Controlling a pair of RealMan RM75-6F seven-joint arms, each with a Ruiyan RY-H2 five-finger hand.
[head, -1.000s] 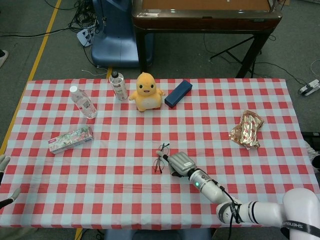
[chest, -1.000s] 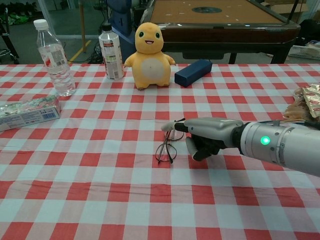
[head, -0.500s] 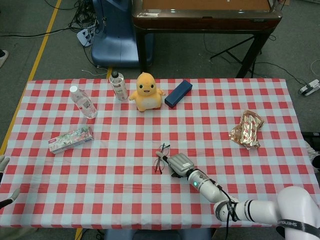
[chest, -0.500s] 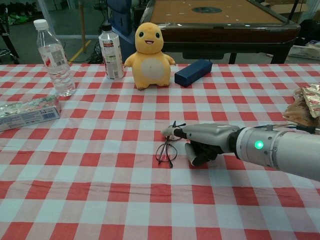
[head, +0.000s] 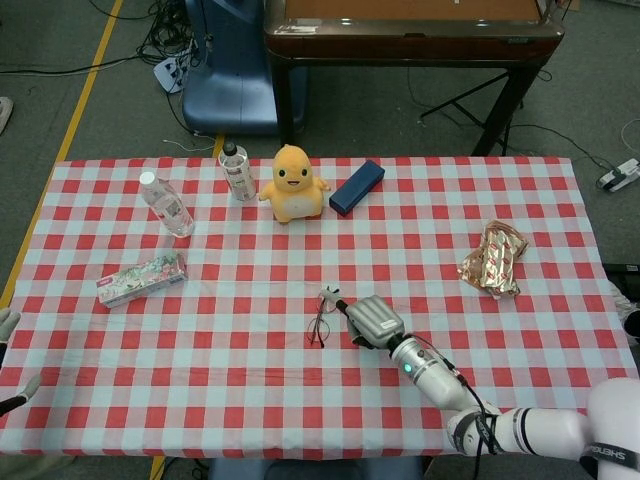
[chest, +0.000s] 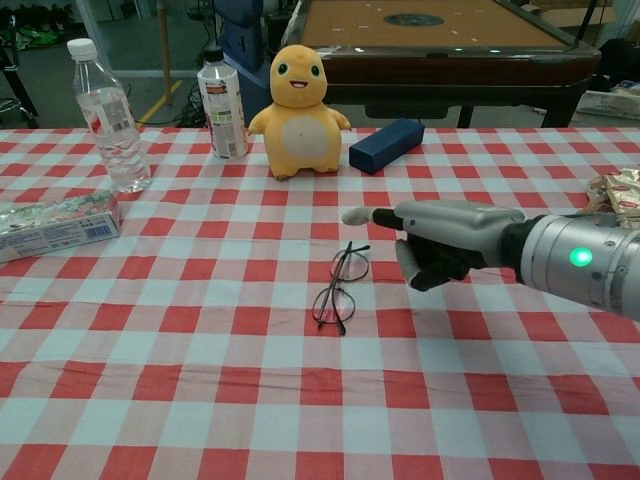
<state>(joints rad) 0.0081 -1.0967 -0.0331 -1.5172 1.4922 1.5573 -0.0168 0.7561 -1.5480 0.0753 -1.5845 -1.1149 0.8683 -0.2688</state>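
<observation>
A pair of thin black-framed glasses (head: 321, 316) (chest: 339, 286) lies folded on the red-and-white checked tablecloth (head: 230, 340), near the middle front. My right hand (head: 372, 322) (chest: 450, 241) hovers just right of and above them. One finger points out to the left over the frames and the rest are curled in. It holds nothing and is off the glasses. Of my left hand (head: 8, 362), only two spread fingertips show at the far left edge of the head view, with nothing between them.
At the back stand a yellow plush toy (head: 292, 183) (chest: 300, 100), a labelled bottle (head: 236, 172), a clear water bottle (head: 165, 205) and a dark blue box (head: 357, 187). A tissue pack (head: 141, 280) lies left, a gold snack bag (head: 492, 260) right.
My right hand has lifted off the glasses and drawn back to the right. The glasses stay on the cloth, shifted only slightly. The left hand has not moved.
</observation>
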